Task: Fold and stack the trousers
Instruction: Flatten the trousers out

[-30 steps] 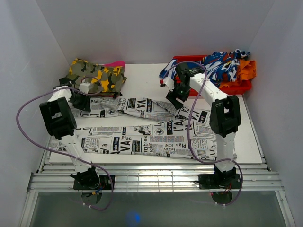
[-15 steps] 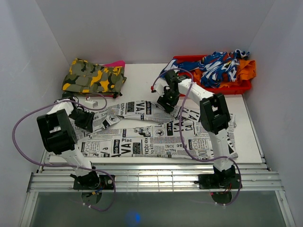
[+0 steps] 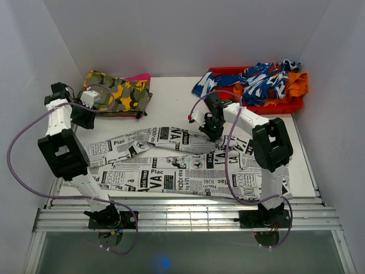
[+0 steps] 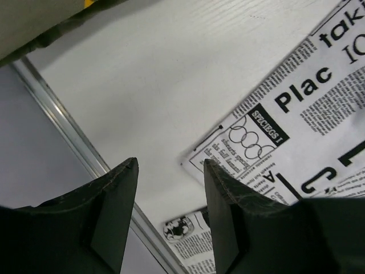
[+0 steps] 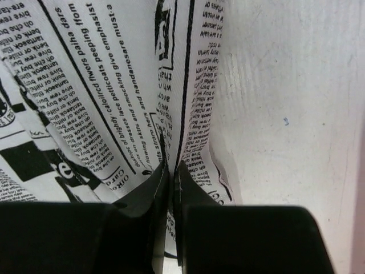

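A: Edges and free room, quick?

B: Trousers lie spread and crumpled across the worktop, legs running left to right. Their near edge sits close to the worktop's front rim, and their right end is near the right rim. There's bare worktop beyond their far edge, between the camo garment at far left and the red tray at far right. There's also a bare strip off their left end.

A: Left arm?

B: Left arm stands tall left of the trousers, wrist bent over toward the camo garment. Left jaws are partly open and hold nothing. They're above bare worktop, just off the trousers' left corner.

A: Right arm?

B: Right arm reaches in over the trousers' right part, elbow high, wrist tipped down at their far edge. Right jaws are closed tight, pinching a raised fold of the trousers. Bare worktop lies just beside that fold.
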Controlling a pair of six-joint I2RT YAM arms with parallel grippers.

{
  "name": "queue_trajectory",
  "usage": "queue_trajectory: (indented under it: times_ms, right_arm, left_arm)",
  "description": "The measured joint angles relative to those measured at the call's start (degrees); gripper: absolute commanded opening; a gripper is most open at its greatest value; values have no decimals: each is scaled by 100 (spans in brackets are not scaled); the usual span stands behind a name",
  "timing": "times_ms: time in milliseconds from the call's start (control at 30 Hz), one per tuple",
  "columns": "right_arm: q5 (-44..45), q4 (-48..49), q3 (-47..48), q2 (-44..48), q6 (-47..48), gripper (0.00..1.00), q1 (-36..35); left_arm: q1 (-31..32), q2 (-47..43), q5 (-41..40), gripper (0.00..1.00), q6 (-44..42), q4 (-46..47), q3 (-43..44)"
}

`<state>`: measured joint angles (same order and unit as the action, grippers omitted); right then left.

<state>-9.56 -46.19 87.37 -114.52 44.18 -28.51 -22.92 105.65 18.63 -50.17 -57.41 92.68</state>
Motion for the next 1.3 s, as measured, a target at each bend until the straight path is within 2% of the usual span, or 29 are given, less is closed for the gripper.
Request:
queue_trajectory:
  times_ms: [200,300,533,667,700,800,833,867,1000,1167,1300]
  right_arm:
    - [-2,-103,-7,111,101,8,-2]
    - [-4,-175,-4,111,105,8,-9]
    - [0,-339,20,111,105,8,-44]
    - [2,-348,20,111,118,8,-50]
    - [2,-348,20,111,125,8,-48]
    - [2,-350,20,111,129,8,-48]
    - [2,-348,20,111,131,8,-48]
    - [2,-348,20,111,131,8,-48]
    - [22,-365,83,111,129,8,-42]
    - [15,-431,363,177,127,8,57]
    - [-96,-435,433,597,179,8,190]
  left_arm:
    - [-4,1318,31,61,-402,-85,645]
    - [-4,1731,33,61,-708,-249,654]
    - [-4,1812,85,60,-1333,-678,426]
    - [-4,1707,153,46,-1545,-765,214]
    - [-4,1659,157,36,-1561,-765,118]
    - [-4,1556,153,20,-1556,-699,-98]
    - [-2,1534,149,7,-1515,-667,-149]
    - [4,1532,144,1,-1467,-656,-157]
    - [46,1659,79,0,-1172,-728,146]
    - [98,2194,181,0,-728,-612,1729]
    - [151,2111,487,0,-490,-304,2575]
